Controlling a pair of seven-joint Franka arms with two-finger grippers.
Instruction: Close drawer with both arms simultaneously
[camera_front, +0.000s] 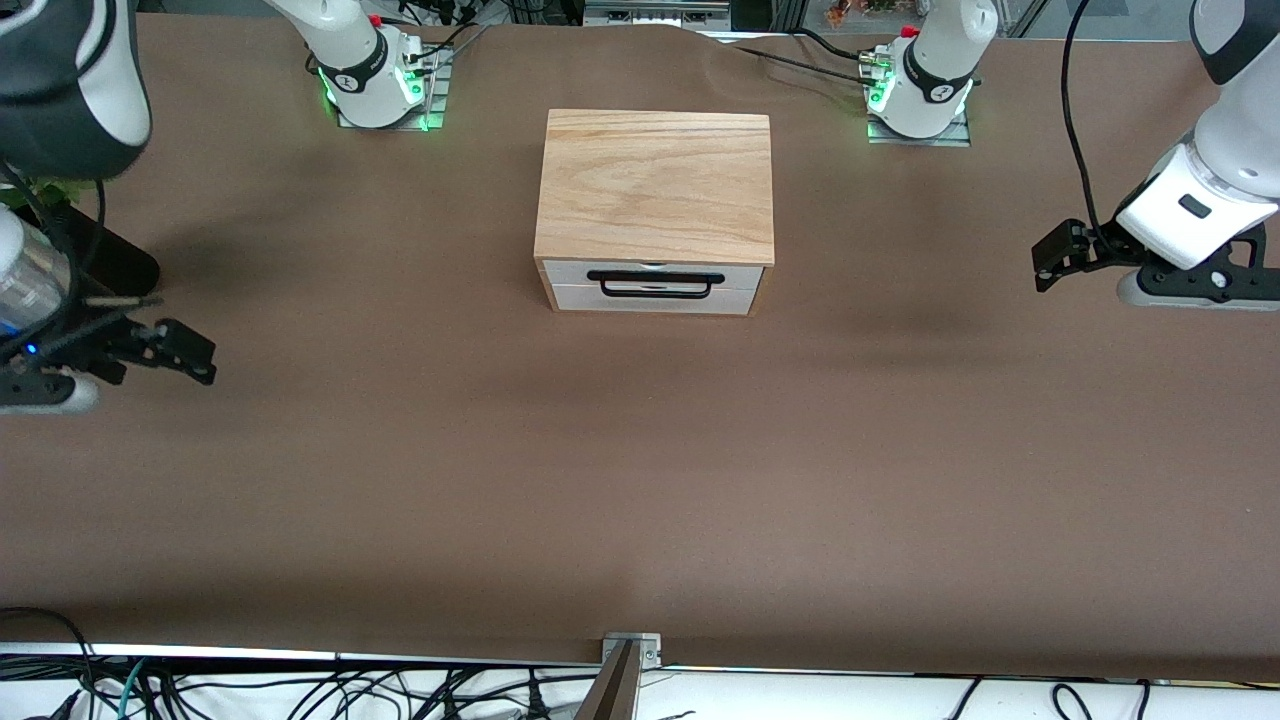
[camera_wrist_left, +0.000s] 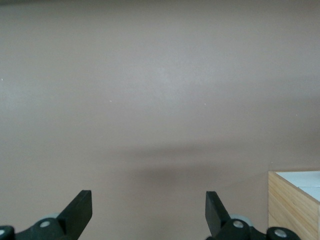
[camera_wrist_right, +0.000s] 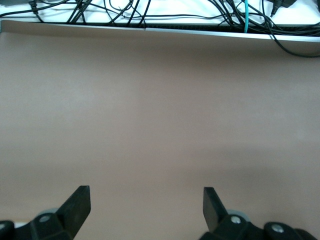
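Note:
The light-oak box (camera_front: 655, 185) stands at the table's middle. The drawer (camera_front: 655, 298) has a white front and a black bar handle (camera_front: 655, 283), and faces the front camera. Its front sits about level with the box's front edge. My left gripper (camera_front: 1048, 262) hovers open and empty over the table toward the left arm's end, apart from the box. In the left wrist view its jaws (camera_wrist_left: 148, 212) stand wide apart, with a corner of the box (camera_wrist_left: 292, 202) at the edge. My right gripper (camera_front: 195, 355) hovers open and empty toward the right arm's end; in the right wrist view (camera_wrist_right: 146, 207) its jaws are wide apart.
The brown table (camera_front: 640, 480) surrounds the box. Both arm bases (camera_front: 375, 80) (camera_front: 920, 90) stand along the table edge farthest from the front camera. Cables (camera_wrist_right: 150, 12) lie past the table's edge (camera_wrist_right: 160, 30) in the right wrist view.

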